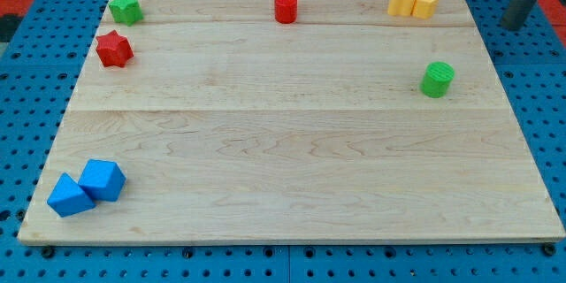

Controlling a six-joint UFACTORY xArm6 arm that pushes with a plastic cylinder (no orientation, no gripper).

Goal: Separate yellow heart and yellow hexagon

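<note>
At top right, yellow heart (402, 3) and yellow hexagon (425, 3) touch; my tip (510, 25) (holding nothing, off-board) should be wedged between them.

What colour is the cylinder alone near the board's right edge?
Green, clearest in the camera view, below the touching yellow pair.

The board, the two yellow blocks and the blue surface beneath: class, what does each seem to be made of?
The board looks like pale wood, matt, with visible grain and plank seams. The yellow heart and yellow hexagon, touching at the view's top right, look like moulded plastic, uniformly coloured, possibly painted. The blue surface, dotted with regular holes, may be perforated metal or plastic. My tip is visible.
</note>
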